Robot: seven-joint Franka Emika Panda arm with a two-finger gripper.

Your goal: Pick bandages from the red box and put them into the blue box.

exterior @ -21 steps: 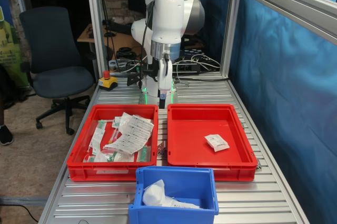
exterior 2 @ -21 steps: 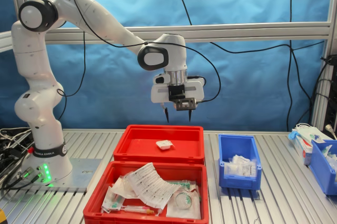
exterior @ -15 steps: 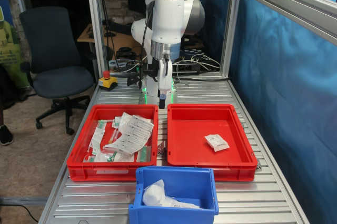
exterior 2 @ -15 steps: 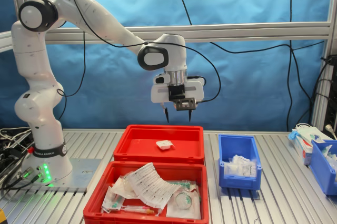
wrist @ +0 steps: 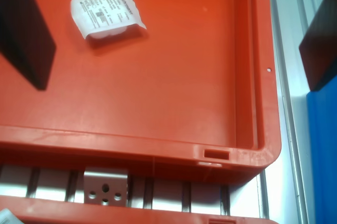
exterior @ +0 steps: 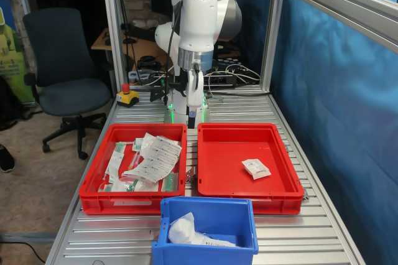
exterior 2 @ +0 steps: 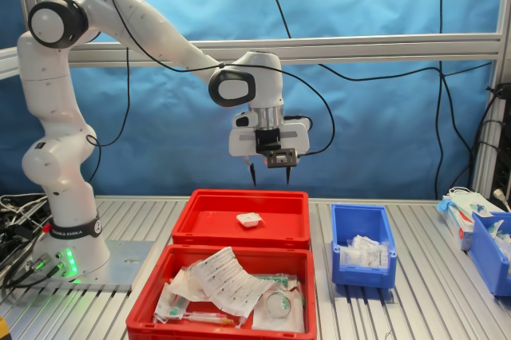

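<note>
The white Franka arm [exterior 2: 120, 17] reaches out from its base over the slatted aluminium table [exterior: 323, 227] and holds its wrist high above the trays. The red box [exterior: 245, 168] sits on the first exterior view's right, just beside a second red tray [exterior: 134, 168] that is heaped with printed paper leaflets [exterior: 154, 156] and sealed medical packs. In the second exterior view the red box [exterior 2: 239, 220] lies behind that cluttered tray. The blue box [exterior: 208, 227] stands nearest the camera in the first exterior view, in front of the gap between the two trays, and already holds white packets [exterior: 186, 231]. The gripper [exterior 2: 271, 174] hangs well above the red box with its dark fingers [wrist: 26, 29] spread wide and nothing between them. One bandage packet [wrist: 107, 12], white with faint dark print, lies flat on the floor of the red box, alone, towards the wall on the first exterior view's right [exterior: 256, 168].
</note>
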